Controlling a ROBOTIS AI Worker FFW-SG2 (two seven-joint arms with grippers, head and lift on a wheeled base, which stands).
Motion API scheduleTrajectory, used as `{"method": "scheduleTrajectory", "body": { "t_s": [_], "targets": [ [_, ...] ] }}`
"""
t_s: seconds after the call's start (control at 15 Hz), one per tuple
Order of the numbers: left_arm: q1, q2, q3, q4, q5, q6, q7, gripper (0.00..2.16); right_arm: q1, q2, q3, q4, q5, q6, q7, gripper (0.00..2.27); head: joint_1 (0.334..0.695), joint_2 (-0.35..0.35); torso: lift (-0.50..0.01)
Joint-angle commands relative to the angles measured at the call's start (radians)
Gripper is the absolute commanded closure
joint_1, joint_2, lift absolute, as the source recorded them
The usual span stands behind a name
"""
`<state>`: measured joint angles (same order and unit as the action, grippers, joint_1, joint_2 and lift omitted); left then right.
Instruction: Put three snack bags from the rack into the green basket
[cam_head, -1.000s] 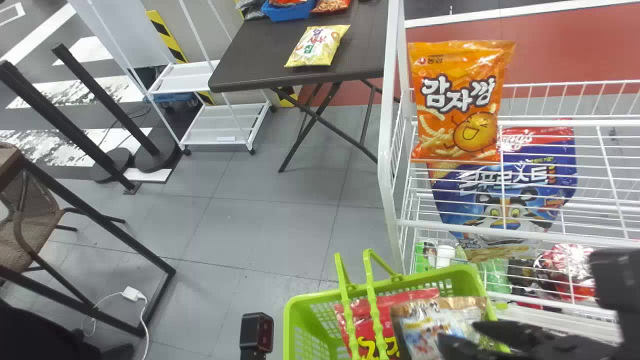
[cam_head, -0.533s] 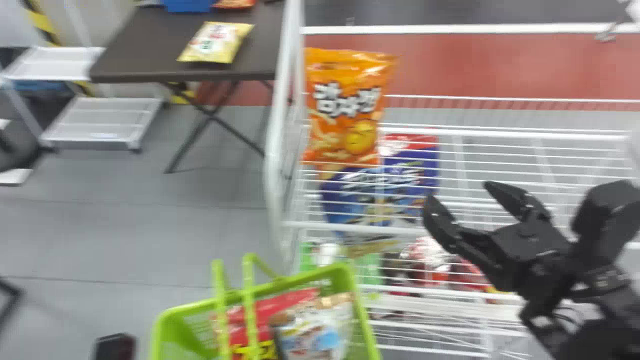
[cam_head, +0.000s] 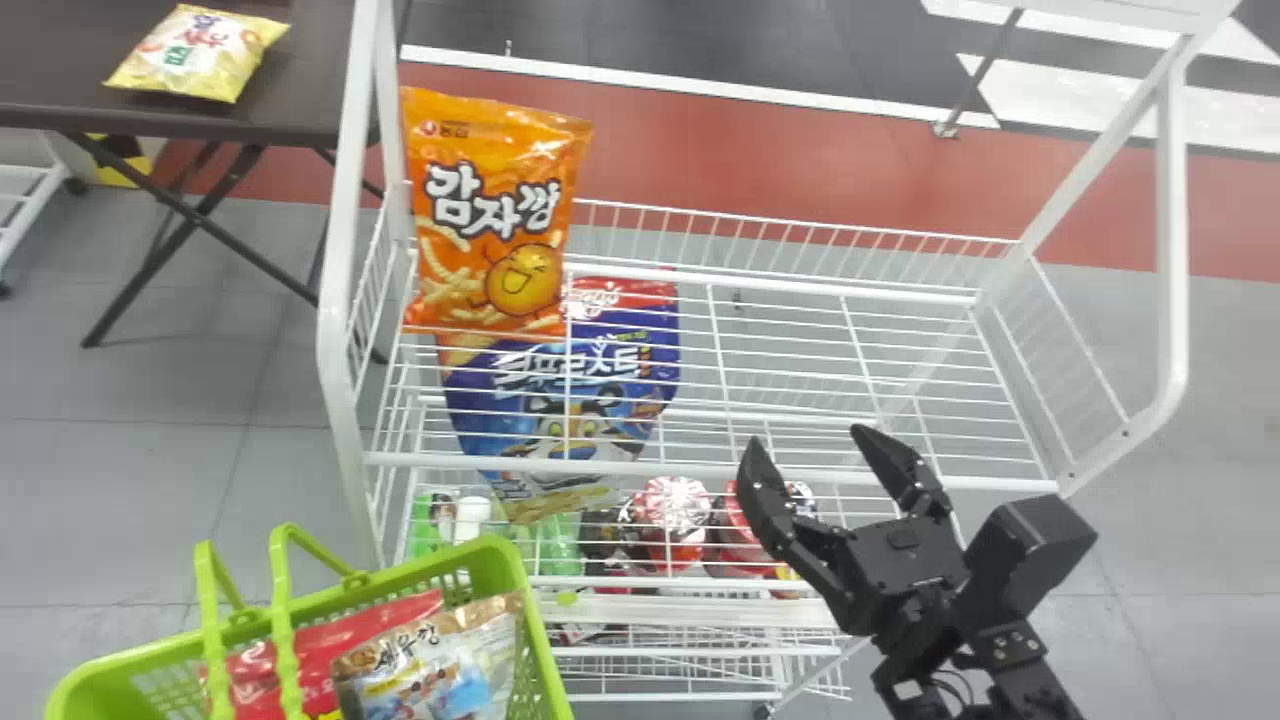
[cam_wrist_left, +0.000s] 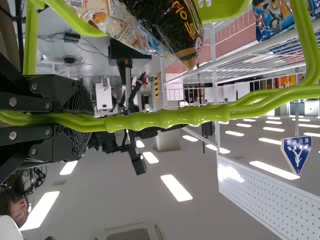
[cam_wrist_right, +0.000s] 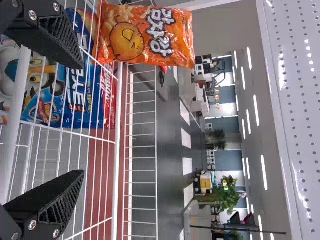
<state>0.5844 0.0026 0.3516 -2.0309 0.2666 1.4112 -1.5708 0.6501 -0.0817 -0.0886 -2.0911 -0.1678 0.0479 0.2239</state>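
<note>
White wire rack (cam_head: 345, 250) takes up the middle and right of the head view. Red strip (cam_head: 760, 150) on the floor beyond it. Dark folding bench (cam_head: 320, 60) at far left, past the rack's end. White perforated panel (cam_wrist_right: 295, 100) along one side of the right wrist view. Green basket (cam_head: 535, 625) at lower left, just beside the rack's near left corner. Right gripper (cam_head: 812, 448) is at the near side of the rack, right of the basket: jaws wide open, rack wires seen between them; can't tell if they touch the rack. Left gripper (cam_wrist_left: 82, 120): jaws closed on the basket's two handles (cam_head: 283, 620), which run together between them. Task bags: big blue cereal bag (cam_head: 610, 400) at the rack's left end, seen through the wires and partly covered by the orange bag; can't tell which shelf carries it. Orange snack bag (cam_head: 480, 240) upright at the same end, top sticking up above the shelf's wire rim. Red bag (cam_head: 340, 635) already in the basket, tan-and-blue bag (cam_head: 430, 670) in there too, overlapping it. Yellow snack bag (cam_head: 200, 50) flat on the bench. Smaller stuff low in the rack, seen through wire: red-and-silver pack (cam_head: 675, 510), green bottle (cam_head: 560, 540). Little blue triangular sign (cam_wrist_left: 296, 150) in the left wrist view.
</note>
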Motion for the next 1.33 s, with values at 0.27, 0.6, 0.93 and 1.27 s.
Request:
{"method": "scheduleTrajectory", "body": {
  "t_s": [0.27,0.6,0.93,1.27],
  "targets": [
    [-0.021,-0.003,0.007,-0.002,0.008,0.027,-0.01,2.15,0.002,0.019,-0.002,0.003,0.001,-0.003,0.0,0.07,0.695,-0.242,0.0],
    [-0.034,-0.001,0.009,-0.003,0.031,0.07,-0.01,2.15,0.0,0.019,0.007,0.006,0.001,0.01,0.0,0.07,0.695,-0.229,0.0],
    [-0.037,-0.003,0.009,-0.002,0.031,0.067,-0.01,2.15,0.002,0.019,0.012,0.005,0.001,0.016,0.0,0.07,0.695,-0.222,0.0],
    [-0.028,-0.003,0.01,-0.002,0.031,0.07,-0.01,2.15,0.002,0.019,0.015,0.005,-0.006,0.016,0.002,0.07,0.695,-0.216,0.0]
  ]
}}
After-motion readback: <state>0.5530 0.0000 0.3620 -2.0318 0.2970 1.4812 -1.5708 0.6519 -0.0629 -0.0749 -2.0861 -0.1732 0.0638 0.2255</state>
